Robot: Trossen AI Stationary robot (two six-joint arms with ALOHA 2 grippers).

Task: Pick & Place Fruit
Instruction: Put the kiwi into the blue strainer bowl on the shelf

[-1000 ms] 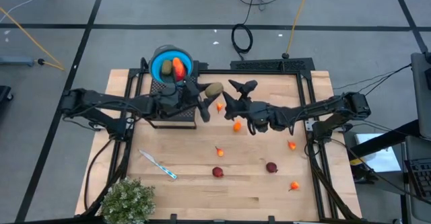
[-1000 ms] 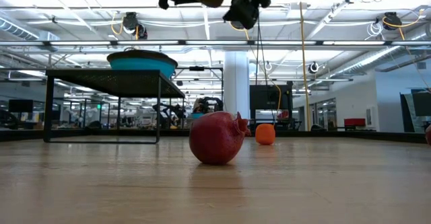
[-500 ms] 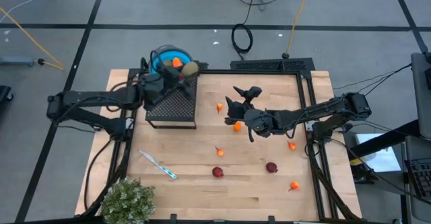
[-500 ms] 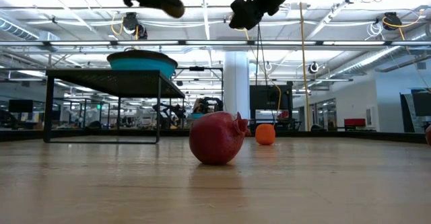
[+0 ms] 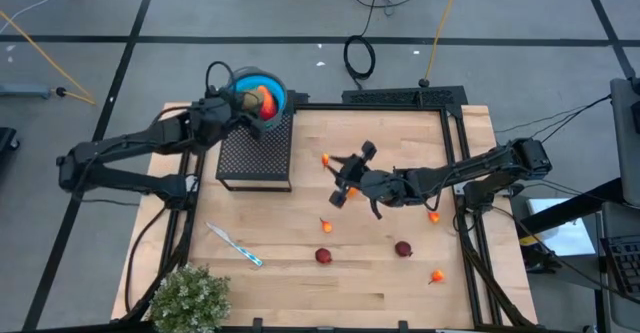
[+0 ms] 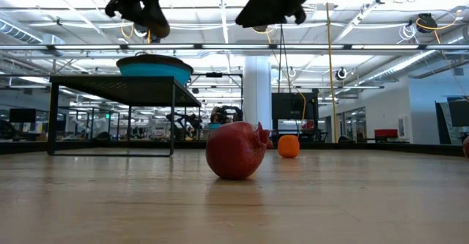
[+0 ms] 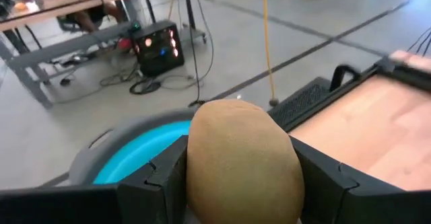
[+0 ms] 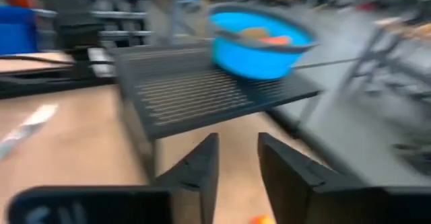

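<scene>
The olive-brown fruit [image 7: 242,160] is held between the fingers of the left gripper [image 5: 222,110], which has been carried from the bench middle to just beside the blue bowl [image 5: 240,85] on the black stand [image 5: 255,158]. The release seems near. The right gripper [image 5: 347,180] has been lowered toward a small orange ball [image 5: 351,189]; its fingers [image 8: 202,167] are parted by only a narrow gap and nothing is grasped. Other pieces, such as a dark red round [image 5: 323,256], are left on the bench [image 5: 300,293].
</scene>
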